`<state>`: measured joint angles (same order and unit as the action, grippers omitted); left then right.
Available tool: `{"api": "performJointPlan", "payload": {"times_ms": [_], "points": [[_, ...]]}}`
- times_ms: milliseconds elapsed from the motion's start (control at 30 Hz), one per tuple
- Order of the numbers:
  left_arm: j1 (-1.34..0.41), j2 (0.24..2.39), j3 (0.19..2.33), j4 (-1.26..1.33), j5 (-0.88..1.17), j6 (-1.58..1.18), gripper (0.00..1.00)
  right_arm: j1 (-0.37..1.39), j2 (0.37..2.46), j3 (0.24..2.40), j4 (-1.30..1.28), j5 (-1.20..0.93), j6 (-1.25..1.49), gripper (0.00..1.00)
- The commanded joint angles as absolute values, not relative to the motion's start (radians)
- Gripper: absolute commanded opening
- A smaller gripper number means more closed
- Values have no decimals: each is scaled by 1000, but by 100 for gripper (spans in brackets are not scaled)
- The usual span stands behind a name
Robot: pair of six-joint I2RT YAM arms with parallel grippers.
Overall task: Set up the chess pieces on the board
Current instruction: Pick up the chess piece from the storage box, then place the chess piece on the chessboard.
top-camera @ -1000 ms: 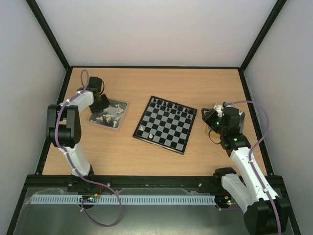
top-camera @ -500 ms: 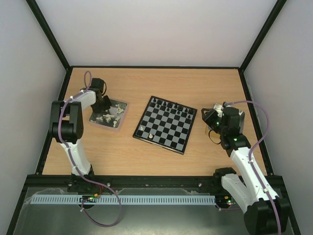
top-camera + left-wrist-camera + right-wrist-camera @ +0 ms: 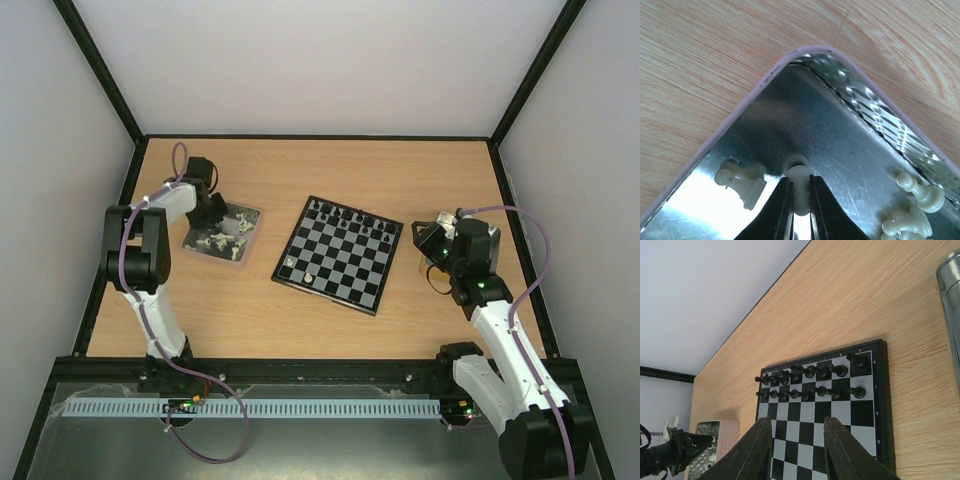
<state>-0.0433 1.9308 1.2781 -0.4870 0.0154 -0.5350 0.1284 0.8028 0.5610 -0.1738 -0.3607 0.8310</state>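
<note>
1. Since a second ago the left arm's elbow has swung away from the left wall, and the left gripper point(image 3: 800, 186) has drawn its jaws together. The right arm has not shifted.
2. The left gripper is down in the far-left corner of the tray point(image 3: 830, 125). It pinches one white piece point(image 3: 798, 172) between its fingertips, low over the tray floor. Whether the piece still touches the metal cannot be told.
3. Other white pieces lie loose in the same tray. One point(image 3: 742, 182) is on its side just left of the pinched one, and a few more point(image 3: 920, 194) are off to the right.
4. The tray rests on the table point(image 3: 400, 165), left of the board point(image 3: 345, 262) and apart from it.
5. The board lies flat mid-table, turned a little askew.
6. Black pieces point(image 3: 810, 382) fill its two far rows.
7. Two white ones point(image 3: 291, 262) stand near its near-left corner.
8. The right gripper point(image 3: 796, 450) hangs above the table just beside the board's right edge. Its fingers are spread with nothing between them, and board squares show through the gap.
</note>
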Motion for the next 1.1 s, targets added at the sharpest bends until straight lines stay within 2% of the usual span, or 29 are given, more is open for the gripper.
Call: {"api": "performJointPlan", "payload": {"times_ms": [0,467,700,1067], "points": [[-85,1843,1275,-532,-8,-512,6,132,787,550,-165,-354,825,29],[-469,1628,1191,-627,1,-499,8,134,788,546,-163,-354,835,29],[-630,1631,1208,-676,22,-480,8,134,787,546,-164,-356,840,29],[-737,1713,1222,-708,55,-433,8,136,785,546,-163,-356,845,29]]}}
